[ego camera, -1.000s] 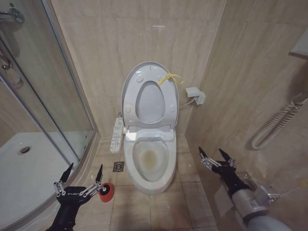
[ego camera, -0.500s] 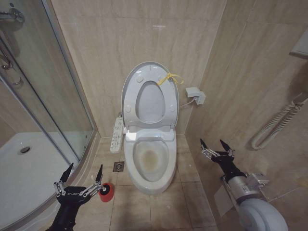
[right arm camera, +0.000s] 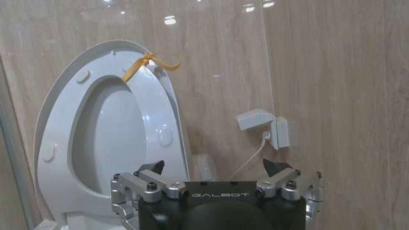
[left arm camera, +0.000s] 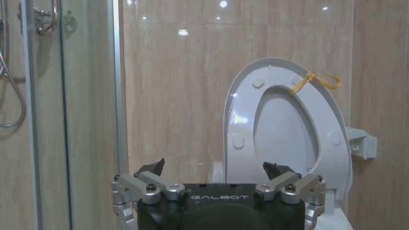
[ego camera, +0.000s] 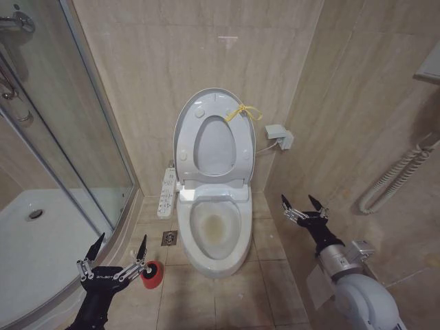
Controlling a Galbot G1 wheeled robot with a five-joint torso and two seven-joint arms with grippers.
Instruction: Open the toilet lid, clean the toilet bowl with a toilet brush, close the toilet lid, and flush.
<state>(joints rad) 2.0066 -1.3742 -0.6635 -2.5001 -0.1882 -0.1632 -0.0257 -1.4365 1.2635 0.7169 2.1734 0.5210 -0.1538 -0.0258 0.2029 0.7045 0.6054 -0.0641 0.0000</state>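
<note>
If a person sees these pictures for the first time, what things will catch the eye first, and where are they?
First comes the toilet lid, raised upright against the back wall with a yellow strap tied at its top edge, above the open toilet bowl, whose inside is stained yellowish. Next, the two open tools: the left tool low beside the glass shower door, right by a small red holder cup, and the right tool to the right of the bowl.
</note>
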